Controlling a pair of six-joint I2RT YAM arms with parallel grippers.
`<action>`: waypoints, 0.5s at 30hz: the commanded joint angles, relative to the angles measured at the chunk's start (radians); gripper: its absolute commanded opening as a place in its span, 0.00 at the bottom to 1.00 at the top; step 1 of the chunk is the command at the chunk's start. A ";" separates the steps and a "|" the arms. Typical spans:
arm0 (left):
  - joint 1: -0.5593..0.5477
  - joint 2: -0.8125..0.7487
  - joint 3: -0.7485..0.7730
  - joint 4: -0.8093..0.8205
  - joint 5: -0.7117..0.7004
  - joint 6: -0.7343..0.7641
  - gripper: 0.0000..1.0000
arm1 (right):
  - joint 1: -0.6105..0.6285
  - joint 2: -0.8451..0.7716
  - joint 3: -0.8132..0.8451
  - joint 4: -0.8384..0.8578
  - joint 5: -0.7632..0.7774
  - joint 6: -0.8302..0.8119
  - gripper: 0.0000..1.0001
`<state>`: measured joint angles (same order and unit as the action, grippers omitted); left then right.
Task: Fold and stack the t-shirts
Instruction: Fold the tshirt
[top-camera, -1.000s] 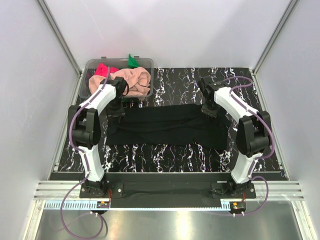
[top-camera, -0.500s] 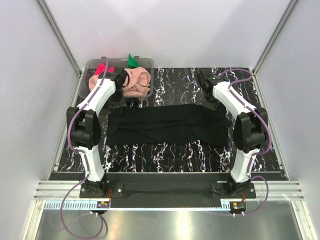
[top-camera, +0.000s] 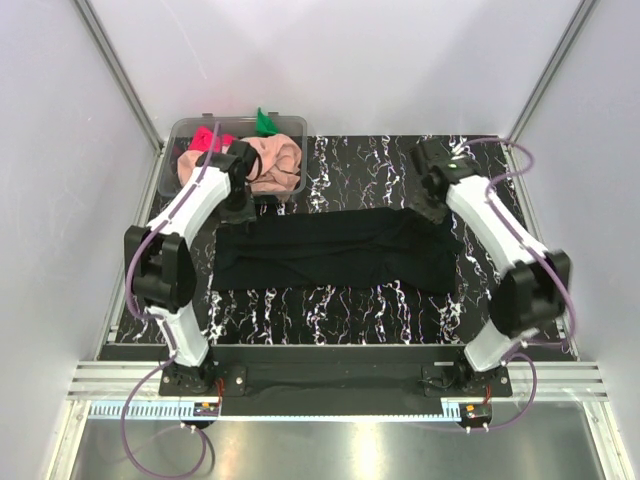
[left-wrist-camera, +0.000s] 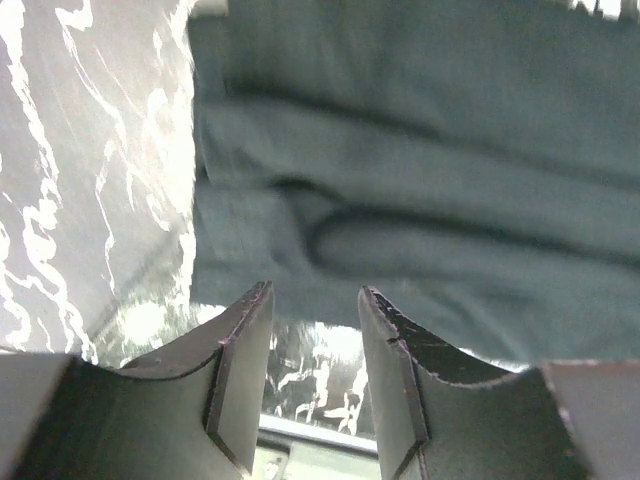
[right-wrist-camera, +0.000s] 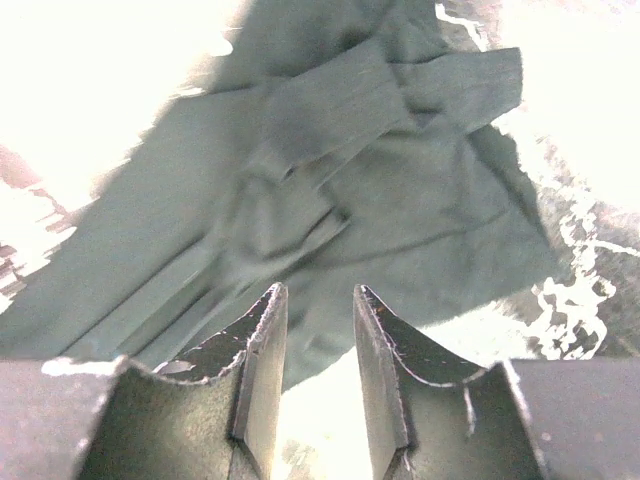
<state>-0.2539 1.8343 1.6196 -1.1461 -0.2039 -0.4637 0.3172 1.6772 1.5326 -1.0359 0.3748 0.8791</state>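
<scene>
Top view: the black shirt (top-camera: 335, 250) is lying mid-table, folded into a band, probably awaiting a cross fold. The other shirts (top-camera: 272, 160) are waiting in the tub (top-camera: 178, 135). The left gripper (top-camera: 237, 205) and right gripper (top-camera: 432, 205) are backing off the far edge they were hovering over a second ago.

Left wrist: the jaws are gaping, empty, over the shirt's corner.

Right wrist: the jaws are likewise gaping, gripping nothing.

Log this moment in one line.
black shirt: spread on table | left gripper: open, empty | right gripper: open, empty | other shirts: in tub
</scene>
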 joint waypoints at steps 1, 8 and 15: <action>-0.062 -0.162 -0.090 -0.001 0.069 -0.013 0.45 | 0.000 -0.186 -0.032 0.002 -0.069 0.018 0.40; -0.134 -0.380 -0.363 -0.004 0.115 -0.156 0.46 | 0.022 -0.443 -0.165 -0.081 -0.195 0.080 0.38; -0.145 -0.313 -0.397 0.028 0.043 -0.240 0.47 | 0.025 -0.590 -0.180 -0.118 -0.235 0.080 0.38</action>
<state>-0.3950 1.4891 1.2114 -1.1706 -0.1196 -0.6464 0.3367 1.1252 1.3270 -1.1313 0.1741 0.9504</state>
